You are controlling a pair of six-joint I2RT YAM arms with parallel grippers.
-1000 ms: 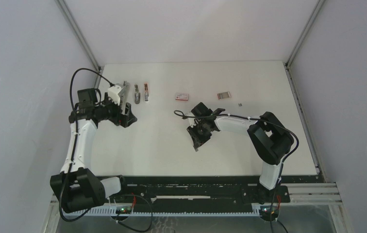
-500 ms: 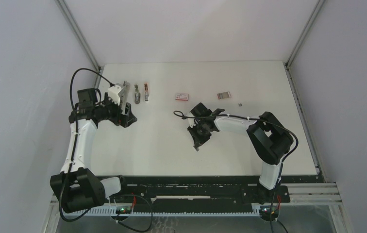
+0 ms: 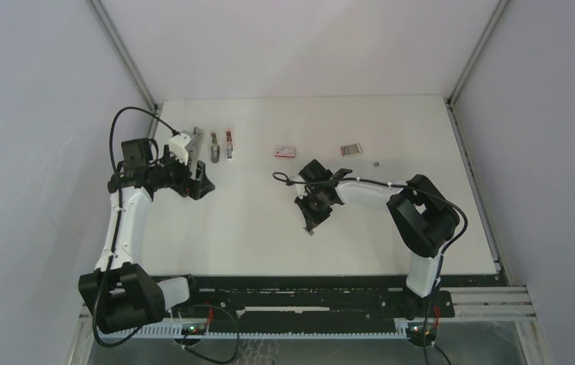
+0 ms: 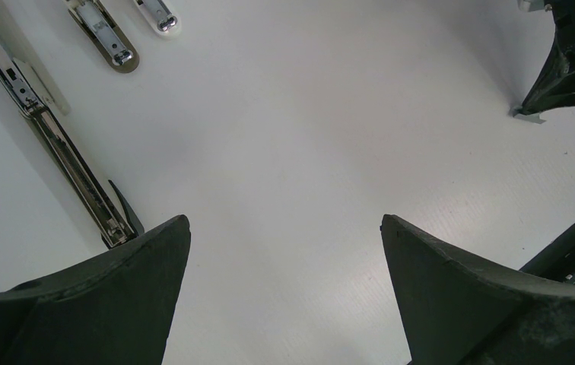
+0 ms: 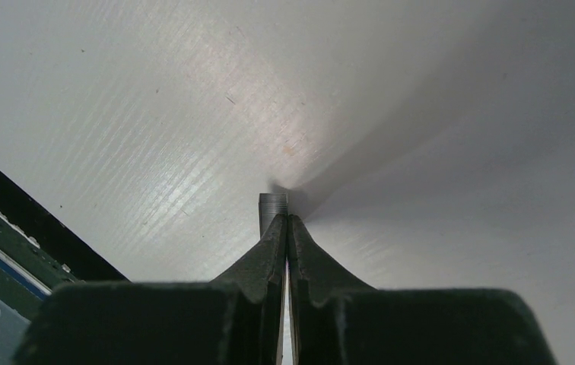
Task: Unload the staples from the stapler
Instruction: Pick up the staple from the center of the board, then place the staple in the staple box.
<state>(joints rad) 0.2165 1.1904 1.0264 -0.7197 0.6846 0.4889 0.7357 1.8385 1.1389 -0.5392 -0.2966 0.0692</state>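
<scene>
Nearest the arm bases, the right pincer (image 5: pixel 286 222) reaches low over the middle of the white desk (image 3: pixel 254 251), tilted down toward its surface. Its two fingers are pressed together, and between their tips they pinch the staples (image 5: pixel 272 205), a short grey ribbed strip that sticks out past the tips just above the desk. The top view shows the same strip as a pale sliver at the pincer's near end.

Farther back, on the left side, the left pincer (image 4: pixel 284 222) hangs over the desk with its fingers spread wide and nothing between them.

Just beyond it lies the stapler (image 4: pixel 56 141), opened out, its long metal rail stretched along the desk with a white part beside it. Two small oblong metal pieces (image 3: pixel 214 147) (image 3: pixel 229 144) lie side by side just right of the stapler.

At about the same depth, near the middle, sits a small flat red-and-white box (image 3: pixel 285 150). A grey-and-red tray (image 3: pixel 351 149) lies farther right, and a tiny dark speck (image 3: pixel 376 163), too small to identify, lies near that tray.
</scene>
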